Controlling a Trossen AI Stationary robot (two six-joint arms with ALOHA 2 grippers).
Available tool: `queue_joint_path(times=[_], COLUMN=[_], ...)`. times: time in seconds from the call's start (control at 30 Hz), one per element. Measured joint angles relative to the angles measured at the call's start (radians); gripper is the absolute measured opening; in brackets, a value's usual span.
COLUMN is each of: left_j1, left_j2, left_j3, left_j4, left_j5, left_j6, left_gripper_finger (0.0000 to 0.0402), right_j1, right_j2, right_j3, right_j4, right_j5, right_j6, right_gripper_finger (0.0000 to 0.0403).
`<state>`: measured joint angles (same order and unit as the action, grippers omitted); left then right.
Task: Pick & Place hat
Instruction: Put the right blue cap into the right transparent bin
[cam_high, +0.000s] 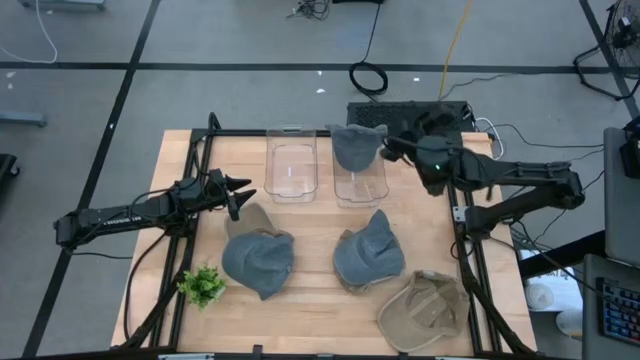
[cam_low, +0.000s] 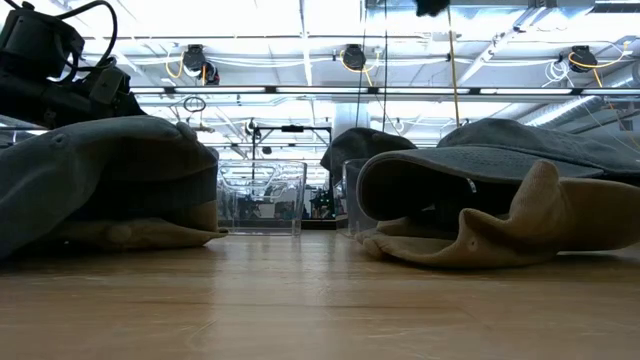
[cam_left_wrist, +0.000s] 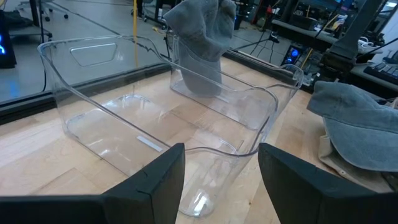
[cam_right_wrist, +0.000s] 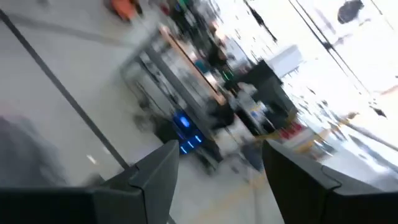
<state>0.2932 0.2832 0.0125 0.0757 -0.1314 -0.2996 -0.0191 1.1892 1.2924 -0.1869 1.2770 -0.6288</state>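
Hat (cam_high: 356, 146) is draping over the clear bin (cam_high: 360, 186) rim just beside your right gripper (cam_high: 392, 146), fingers apart and empty; left gripper (cam_high: 243, 190) is waiting open near the other bin (cam_high: 291, 165).

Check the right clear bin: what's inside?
A grey hat is draped over the right clear bin's far rim, partly hanging inside. The bin floor nearer the camera looks bare; the floor beneath the hat is hidden.

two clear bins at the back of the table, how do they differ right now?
The left clear bin is empty; the right clear bin has a grey hat draped over its far rim. The left hand hovers open just short of the left bin, while the right hand hovers open beside the right bin's hat. Both bins are transparent, upright and side by side.
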Motion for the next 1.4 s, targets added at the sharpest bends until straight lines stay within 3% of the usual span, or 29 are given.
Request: queue_joint_path(times=[0.13,0.23,0.4,0.77,1.13,1.4], left_j1=[0.0,0.0,0.0,0.0,0.0,0.0], left_j2=[0.0,0.0,0.0,0.0,0.0,0.0], left_j3=[0.0,0.0,0.0,0.0,0.0,0.0], left_j4=[0.0,0.0,0.0,0.0,0.002,0.002], left_j5=[0.0,0.0,0.0,0.0,0.0,0.0], left_j6=[0.0,0.0,0.0,0.0,0.0,0.0], left_gripper_finger=[0.0214,0.0214,0.0214,0.0214,0.0214,0.0214], right_j1=[0.104,0.16,0.256,0.463,0.544,0.566], right_j2=[0.0,0.01,0.012,0.074,0.188,0.32], right_j3=[0.045,0.071,0.106,0.201,0.396,0.574], right_j4=[-0.001,-0.003,-0.005,-0.014,-0.211,-0.322], right_j5=[-0.106,-0.112,-0.232,-0.371,-0.599,-0.6], right_j6=[0.045,0.047,0.043,0.112,0.499,0.749], right_gripper_finger=[0.0222,0.0222,0.0222,0.0222,0.0222,0.0222])
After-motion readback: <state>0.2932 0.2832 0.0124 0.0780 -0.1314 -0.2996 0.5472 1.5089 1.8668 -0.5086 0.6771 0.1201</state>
